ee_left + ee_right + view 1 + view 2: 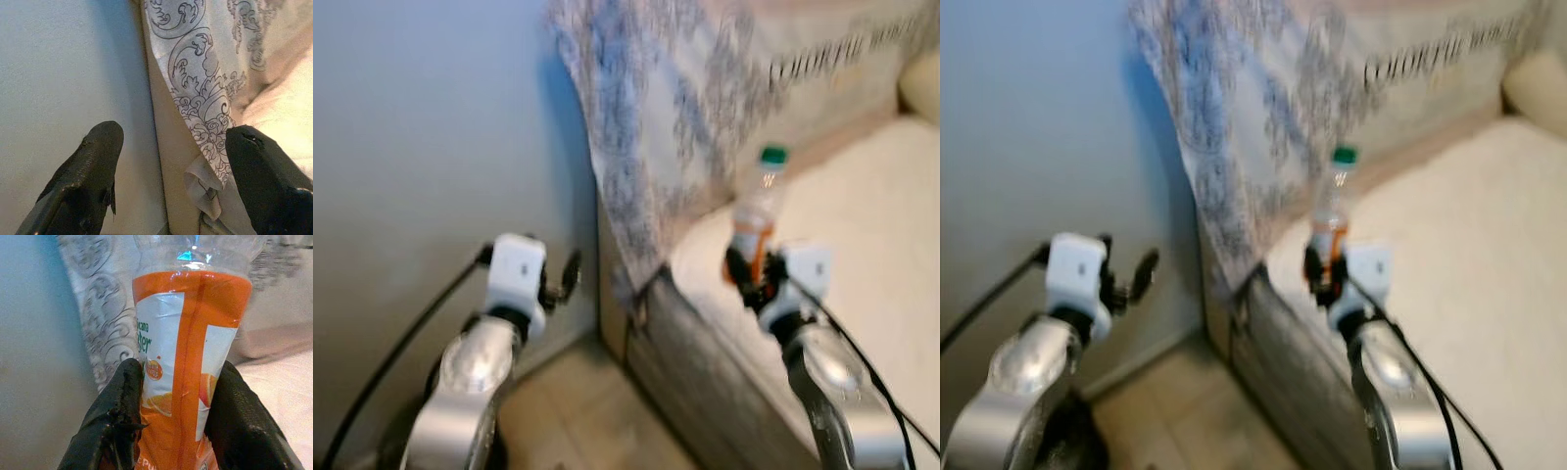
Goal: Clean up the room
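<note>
A clear plastic bottle (759, 211) with an orange label and a green cap stands upright in my right gripper (747, 276), over the left edge of the cream bed. The two black fingers (120, 418) press on either side of the orange label (188, 357). My left gripper (563, 279) is held open in front of the pale blue wall, level with the bed's corner. Its fingers (85, 171) are spread wide with nothing between them.
A blue and grey patterned cloth (656, 127) hangs over the bed's headboard and down its corner (200, 107). The bed's grey side panel (705, 377) runs toward me. A narrow strip of tan floor (578, 411) lies between wall and bed. A black cable (401, 343) trails from the left arm.
</note>
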Robot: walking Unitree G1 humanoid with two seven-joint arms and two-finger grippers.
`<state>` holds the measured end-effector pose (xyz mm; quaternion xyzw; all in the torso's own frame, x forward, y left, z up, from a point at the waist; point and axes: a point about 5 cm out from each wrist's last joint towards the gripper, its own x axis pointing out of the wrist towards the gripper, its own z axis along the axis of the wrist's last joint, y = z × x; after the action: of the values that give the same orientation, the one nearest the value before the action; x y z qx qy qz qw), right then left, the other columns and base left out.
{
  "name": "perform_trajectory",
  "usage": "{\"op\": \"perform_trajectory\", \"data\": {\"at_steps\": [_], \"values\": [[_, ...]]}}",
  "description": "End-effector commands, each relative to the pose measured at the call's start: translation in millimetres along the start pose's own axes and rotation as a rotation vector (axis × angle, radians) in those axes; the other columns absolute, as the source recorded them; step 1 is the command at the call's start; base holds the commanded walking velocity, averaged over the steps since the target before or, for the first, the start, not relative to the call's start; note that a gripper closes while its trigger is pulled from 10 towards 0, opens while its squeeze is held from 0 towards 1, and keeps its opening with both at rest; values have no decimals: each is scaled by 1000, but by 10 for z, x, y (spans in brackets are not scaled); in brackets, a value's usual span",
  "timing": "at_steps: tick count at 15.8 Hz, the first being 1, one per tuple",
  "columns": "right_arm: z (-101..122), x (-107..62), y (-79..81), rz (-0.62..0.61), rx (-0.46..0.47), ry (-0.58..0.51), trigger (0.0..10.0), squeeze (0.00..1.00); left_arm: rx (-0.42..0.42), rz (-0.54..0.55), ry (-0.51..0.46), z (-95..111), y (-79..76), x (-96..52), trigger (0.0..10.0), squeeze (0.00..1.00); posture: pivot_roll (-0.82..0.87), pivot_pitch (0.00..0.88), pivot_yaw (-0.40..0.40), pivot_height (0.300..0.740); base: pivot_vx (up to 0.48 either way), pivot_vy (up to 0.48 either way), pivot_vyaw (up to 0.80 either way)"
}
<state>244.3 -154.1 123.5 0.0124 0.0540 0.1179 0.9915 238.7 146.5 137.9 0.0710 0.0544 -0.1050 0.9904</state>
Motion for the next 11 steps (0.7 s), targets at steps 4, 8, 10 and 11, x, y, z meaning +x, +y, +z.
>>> {"op": "perform_trajectory", "data": {"at_steps": [4,8,10,11], "values": [[-121,-67,52,197,-31,90,10000,0,-18,48,19,-54,85,-160,10000,0,109,0,-10,740,0,83,800],[-194,-74,43,239,-45,126,10000,0,0,66,33,-77,121,-205,10000,0,123,0,-24,740,0,480,800],[-230,-62,57,246,-42,138,10000,0,23,83,40,-74,121,-195,10000,0,126,0,-27,740,0,285,800],[-243,-59,57,237,-22,141,10000,0,19,81,29,-63,116,-192,10000,0,126,0,-27,740,0,0,538]]}}
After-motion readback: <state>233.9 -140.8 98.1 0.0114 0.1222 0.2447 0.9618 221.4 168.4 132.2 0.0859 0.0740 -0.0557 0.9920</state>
